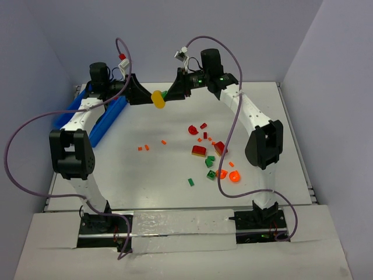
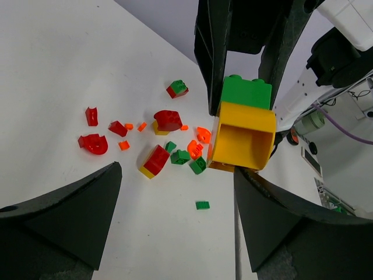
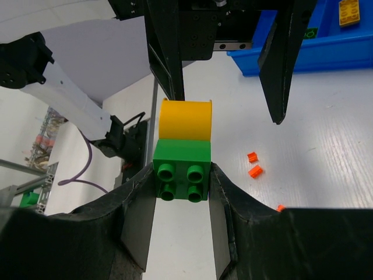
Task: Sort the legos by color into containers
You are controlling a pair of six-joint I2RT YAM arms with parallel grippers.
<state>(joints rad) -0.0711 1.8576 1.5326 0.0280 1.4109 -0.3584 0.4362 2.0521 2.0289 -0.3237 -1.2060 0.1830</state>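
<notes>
Two bricks stuck together are the business in hand: a green brick (image 2: pixel 246 91) with a yellow brick (image 2: pixel 242 137) pressed onto it, held in the air over the far middle of the table (image 1: pixel 145 186), a little right of the blue bin (image 1: pixel 108 122).

- Right gripper (image 3: pixel 182 175): jaws narrowed onto the green brick, one finger on each side of it.
- Left gripper (image 3: pixel 229 110): jaws wide, one finger's tip behind the yellow brick, not touching it.

Step, as I judge it: separating the pair so each colour can be binned alone. The next move calls for the left jaws to close squarely on the yellow brick, then a straight pull apart while the right grip stays firm. A skewed pinch could twist the pair loose.

Count:
- Bin: one, far left, with one flat yellow piece (image 3: pixel 349 11) and a green piece showing inside; the rest of it is hidden.
- Held: one green, one yellow.
- Loose green pieces (image 2: pixel 179 156): four.
- Loose red pieces (image 2: pixel 117 128): three.
- Red-on-yellow stacks (image 2: pixel 155 160): two.
- Red-and-green stack (image 2: pixel 177 88): one.
- Translucent orange rounded pieces (image 1: pixel 234 175): two.
- Tiny orange bits (image 1: pixel 147 147): three lying apart to the left, and about four more among the pile at right — too small to be sure.
</notes>
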